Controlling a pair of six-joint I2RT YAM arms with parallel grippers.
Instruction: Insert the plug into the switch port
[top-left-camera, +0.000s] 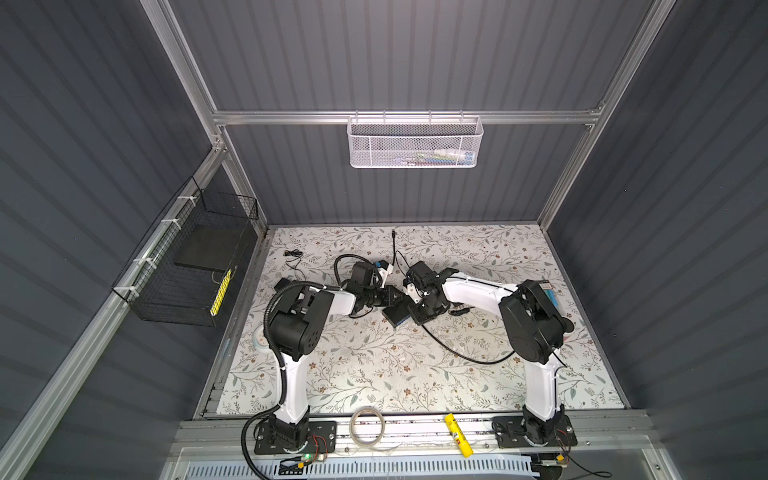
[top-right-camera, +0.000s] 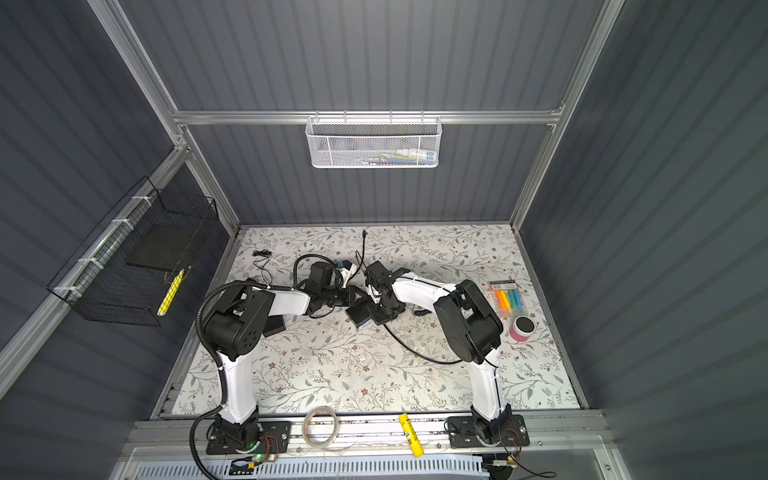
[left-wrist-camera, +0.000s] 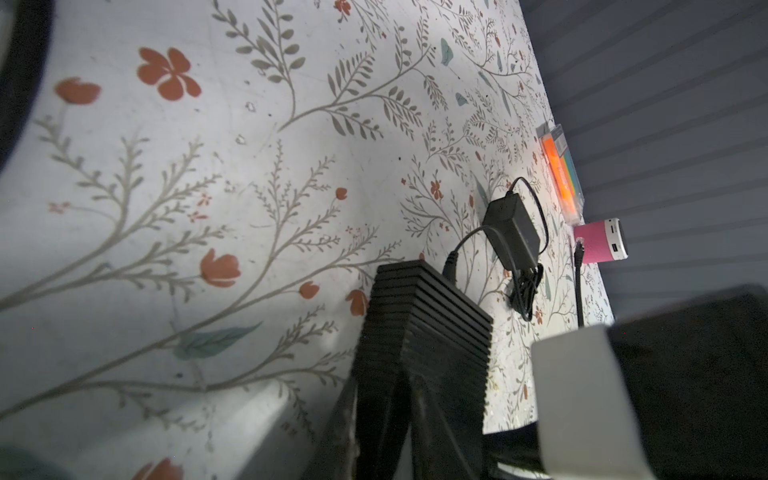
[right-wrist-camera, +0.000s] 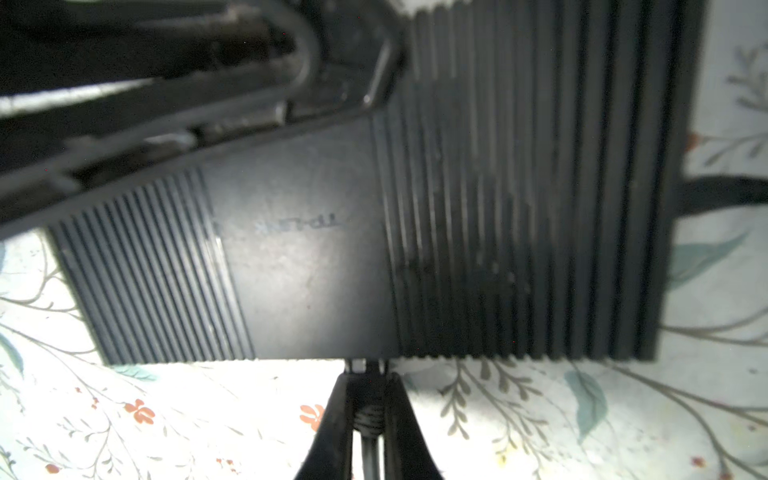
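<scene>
Right pincer (right-wrist-camera: 368, 380): shut tight on the plug (right-wrist-camera: 368, 415), just behind its tip.
Plug: small, light, with a little clip that may snap; tip meets the side of the switch (right-wrist-camera: 311, 270). Grab the stiff end, not the floppy cord (right-wrist-camera: 370, 457).
Left pincer (left-wrist-camera: 399, 399): nearly shut, clamping the switch on the surface (right-wrist-camera: 187, 415).
White basket (top-left-camera: 374, 145): some pens, maybe.
Black basket (top-left-camera: 166, 307): dark board (top-left-camera: 208, 251), yellow stick (top-left-camera: 221, 291).

Looks like a robotics lab cell to me. Grey ribbed wall panels (top-left-camera: 415, 54) are boxed in by an aluminium frame (top-left-camera: 291, 117). The left arm (top-left-camera: 299, 320) and right arm (top-left-camera: 532, 328) are bolted at the near edge of a floral-covered table (top-left-camera: 374, 374). A white mesh basket (top-left-camera: 415, 143) hangs on the far rail and a black wire basket (top-left-camera: 187, 266) on the left wall.
</scene>
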